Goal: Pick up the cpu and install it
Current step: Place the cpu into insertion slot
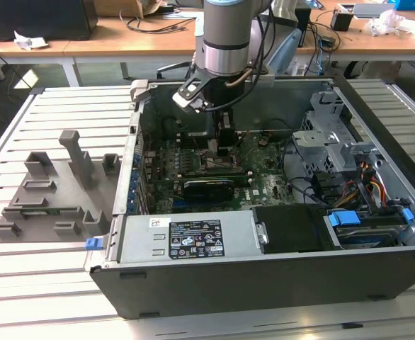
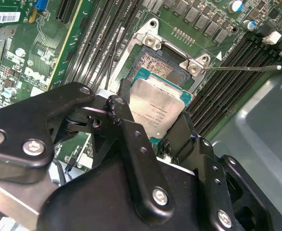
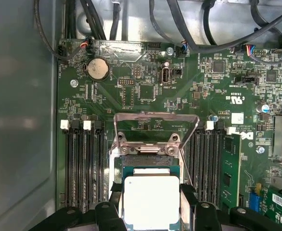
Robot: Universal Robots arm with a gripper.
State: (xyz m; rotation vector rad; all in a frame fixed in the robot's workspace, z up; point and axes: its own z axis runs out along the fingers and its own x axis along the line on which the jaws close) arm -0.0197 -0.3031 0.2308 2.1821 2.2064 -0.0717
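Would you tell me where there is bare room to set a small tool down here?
Bare slats lie in front of the tray and along the near side of the case. Inside the case it is crowded: the claw holds the cpu over the socket.

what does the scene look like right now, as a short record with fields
cpu: metal top up, over the socket, some contacts uncovered; seated or not, cannot tell
gripper: shut on the cpu, fingers at opposite edges
socket cover: flipped open
memory slots: on both sides of the socket
computer case: open, arm reaching in
grey tray: outside the case, on the exterior view's left
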